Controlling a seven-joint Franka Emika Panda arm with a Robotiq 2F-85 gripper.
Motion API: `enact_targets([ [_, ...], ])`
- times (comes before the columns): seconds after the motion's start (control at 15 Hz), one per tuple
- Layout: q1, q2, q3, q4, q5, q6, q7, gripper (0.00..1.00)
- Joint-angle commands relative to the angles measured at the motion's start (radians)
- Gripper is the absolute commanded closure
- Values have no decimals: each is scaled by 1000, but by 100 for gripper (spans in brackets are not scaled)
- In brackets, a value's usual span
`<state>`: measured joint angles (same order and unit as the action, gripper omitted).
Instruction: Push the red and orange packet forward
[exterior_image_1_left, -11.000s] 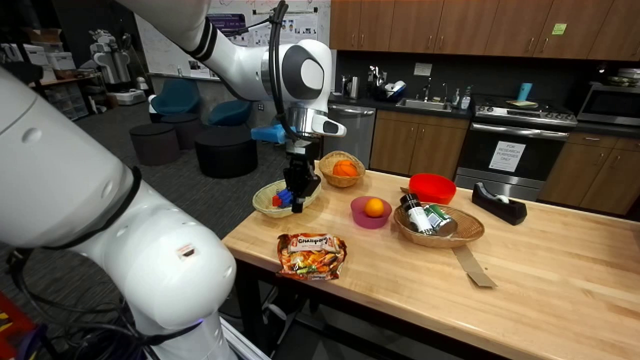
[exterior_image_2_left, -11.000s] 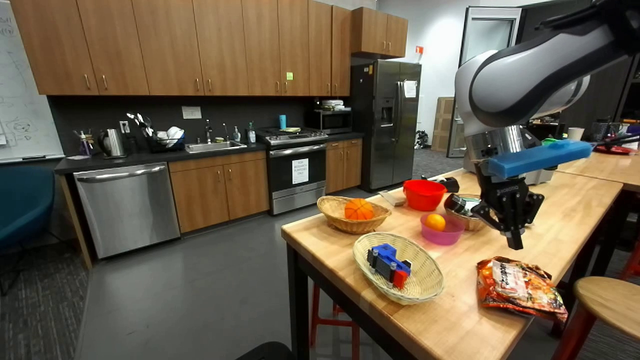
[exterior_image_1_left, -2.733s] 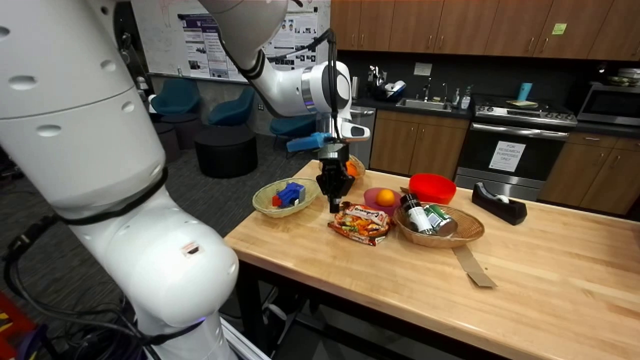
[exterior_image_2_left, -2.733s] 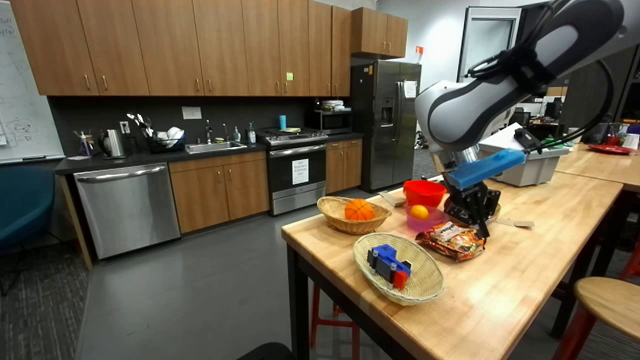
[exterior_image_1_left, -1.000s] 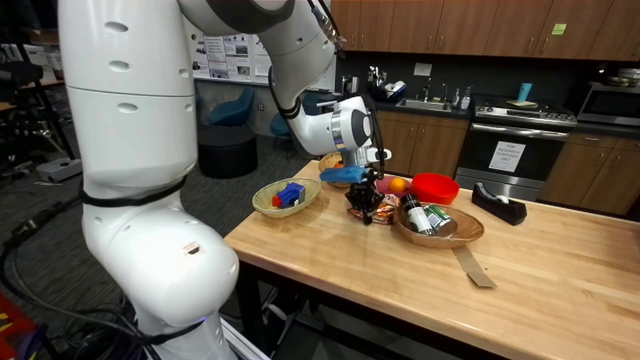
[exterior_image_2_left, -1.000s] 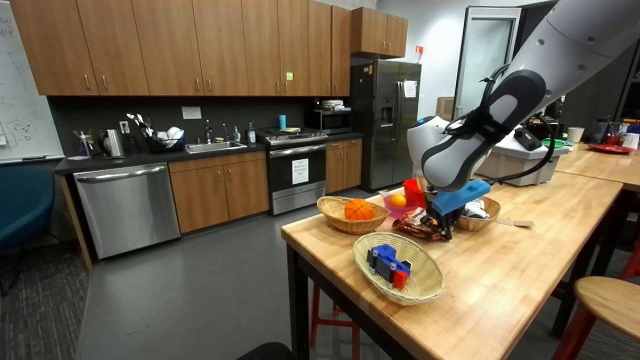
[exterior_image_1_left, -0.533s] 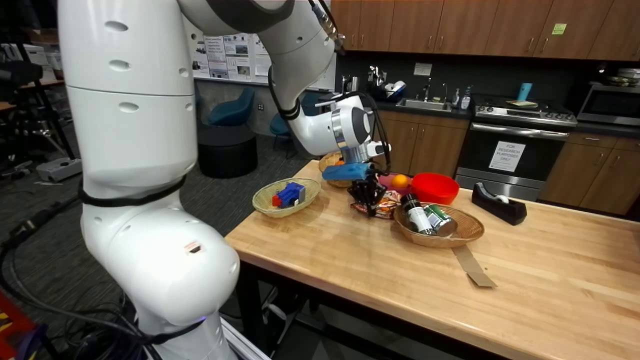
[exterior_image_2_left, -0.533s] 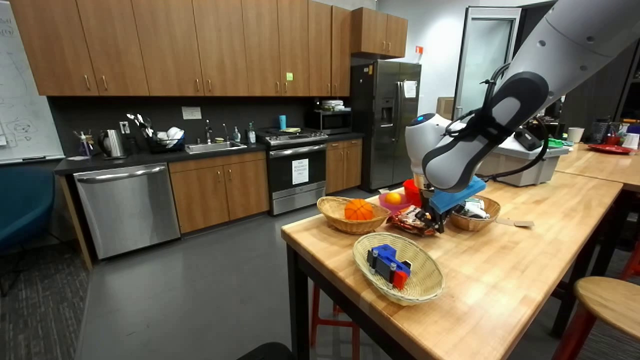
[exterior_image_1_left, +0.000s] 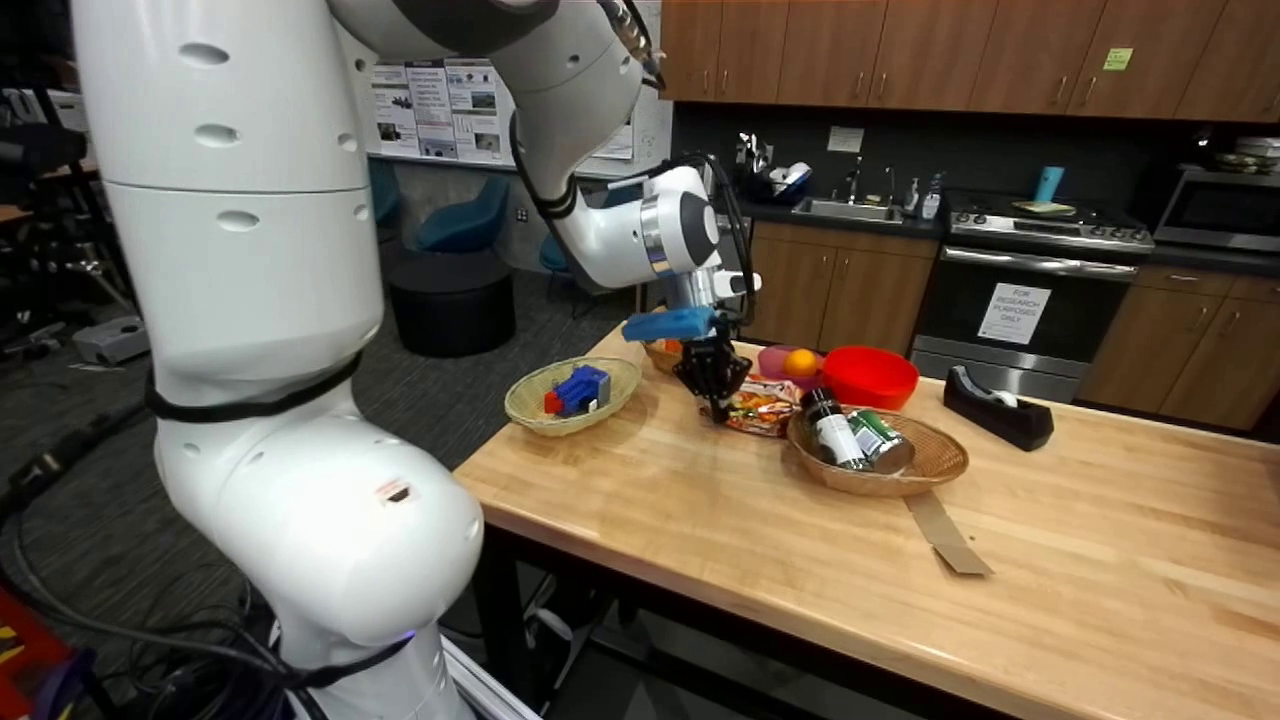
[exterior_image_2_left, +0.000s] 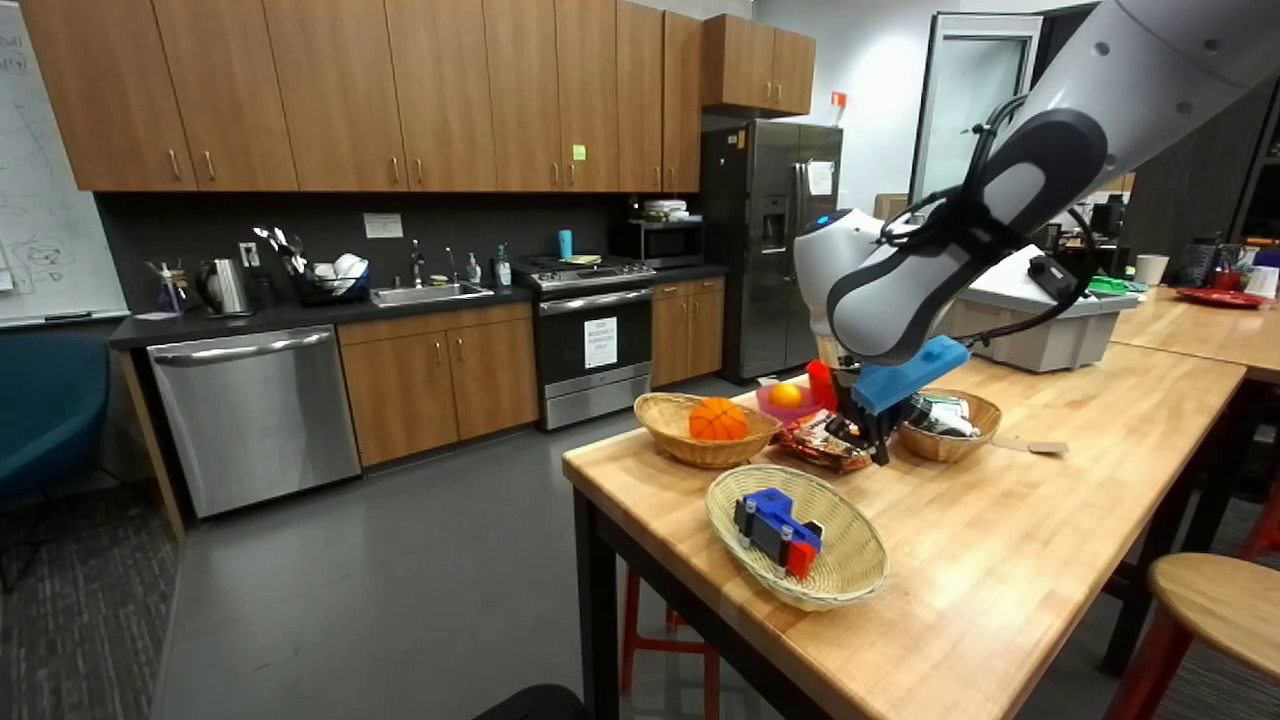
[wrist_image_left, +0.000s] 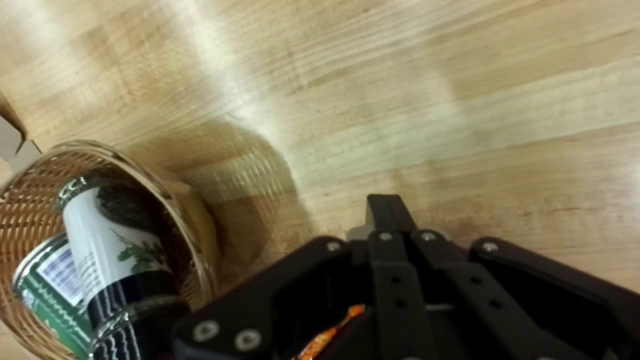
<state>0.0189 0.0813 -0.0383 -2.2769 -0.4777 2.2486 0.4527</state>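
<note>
The red and orange packet lies flat on the wooden table, beside the purple bowl and the wicker basket with the jar and can. It also shows in an exterior view, partly hidden by my gripper. In the wrist view only an orange sliver of the packet shows between the finger links. My gripper is at the packet's near side, with its fingertips low over the table. In the wrist view the gripper's fingertips are pressed together with nothing between them. I cannot tell whether the gripper touches the packet.
The purple bowl with an orange and the red bowl stand beyond the packet. The wicker basket holds the jar and can. A pale basket with a blue toy and another basket with an orange ball stand nearby.
Over eleven seconds the packet has slid from the table's front edge toward the bowls, and the purple bowl shifted back. In the last half second my gripper moved slightly up and back; the packet stayed.
</note>
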Motion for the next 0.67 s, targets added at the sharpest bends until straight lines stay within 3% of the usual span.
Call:
enact_targets([
  [0.0,35,-169,46,-54,42,-120,-15,100],
  [0.4,57,-292,150,-18,60,-281,-2,100],
  [0.47,59,-304,168,-12,54,-301,3,93],
  [0.53,60,-311,182,-6,49,-313,7,74],
  [0.6,45,-285,173,-11,54,-277,1,95],
])
